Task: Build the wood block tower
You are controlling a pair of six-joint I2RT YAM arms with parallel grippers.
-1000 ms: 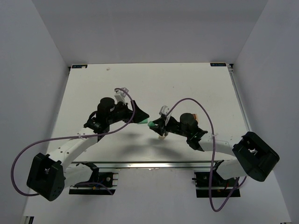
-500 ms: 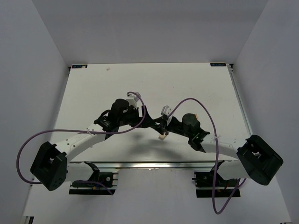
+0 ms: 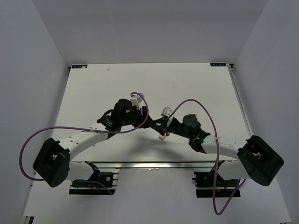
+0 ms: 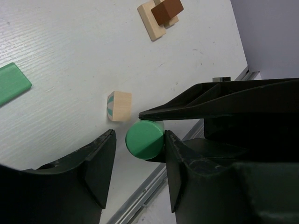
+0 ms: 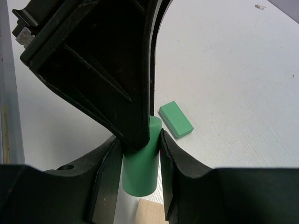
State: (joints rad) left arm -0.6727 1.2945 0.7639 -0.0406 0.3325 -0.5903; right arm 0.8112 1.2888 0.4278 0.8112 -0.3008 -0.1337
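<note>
The right fingers (image 5: 105, 177) pinch a green cylinder (image 5: 140, 170); the left fingers (image 4: 96, 168) straddle it, slightly spread, one side clear. The wood block tower (image 4: 161, 15), brown on tan, sits on the worktop (image 4: 70, 42), top centre of the left wrist view.

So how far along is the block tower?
Done: only a dark brown block on a tan block. In hand: the right gripper clamps a green cylinder; the left gripper brackets it, gap on one side. Left: the striped tan block and the flat green block, lying loose.
</note>
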